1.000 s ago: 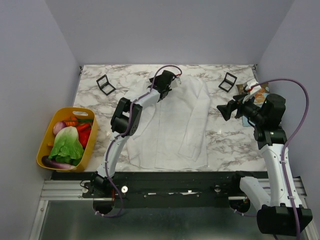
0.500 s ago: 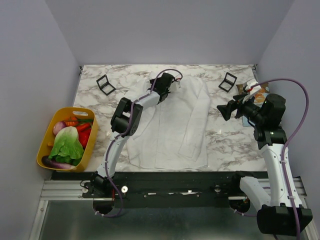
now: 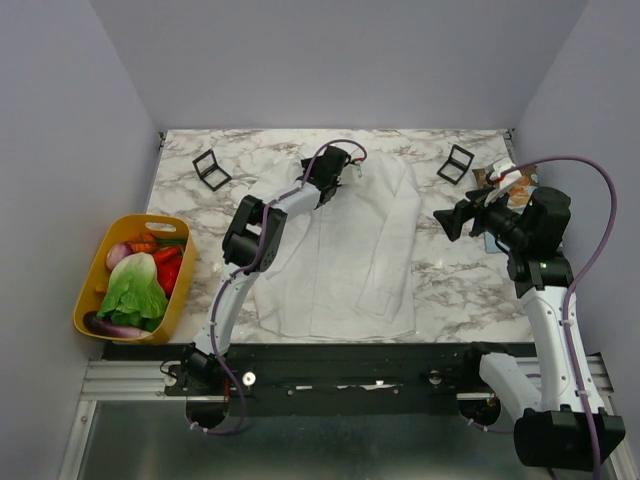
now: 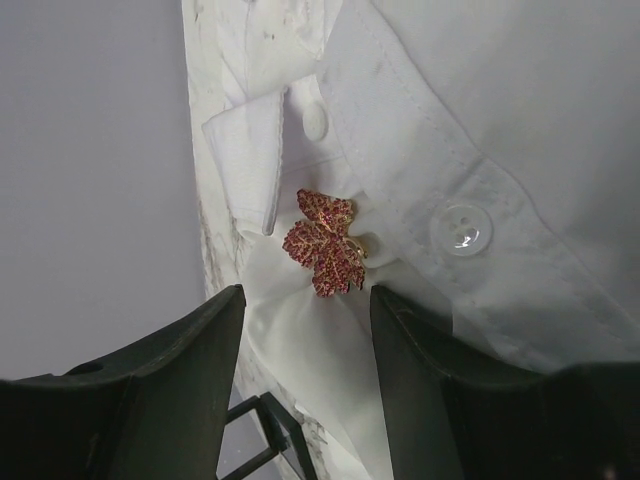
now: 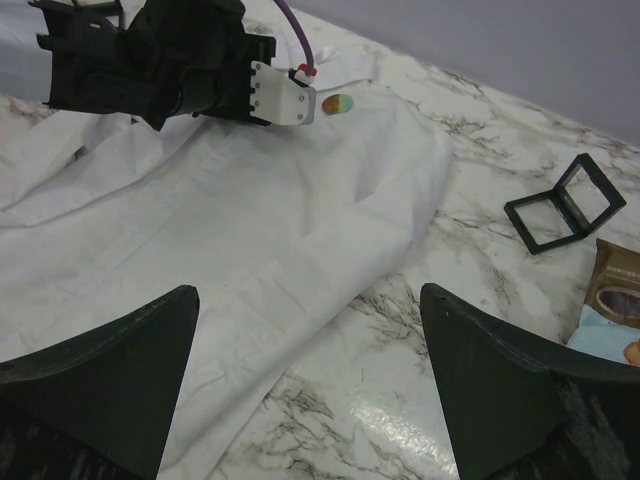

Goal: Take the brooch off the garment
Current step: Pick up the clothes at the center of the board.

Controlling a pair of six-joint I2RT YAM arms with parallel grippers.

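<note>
The white shirt [image 3: 340,250] lies flat on the marble table, collar at the far side. The brooch [image 4: 325,242] is pinned at the collar next to a white button. Close up it is a small red glittery leaf shape with gold edges. In the right wrist view it is a tiny green and orange-red spot [image 5: 337,103]. My left gripper [image 3: 340,160] is at the collar and open. Its jaws [image 4: 305,300] stand either side of bunched fabric, just short of the brooch and not touching it. My right gripper [image 3: 445,222] is open and empty above the shirt's right edge [image 5: 308,295].
A yellow basket [image 3: 92,290] of vegetables sits off the table's left side. Black open palettes stand at the far left [image 3: 211,168] and far right [image 3: 456,162]. A snack packet [image 3: 500,180] lies at the right edge near my right arm.
My left gripper has closed slightly at the collar. The right arm has not moved.
</note>
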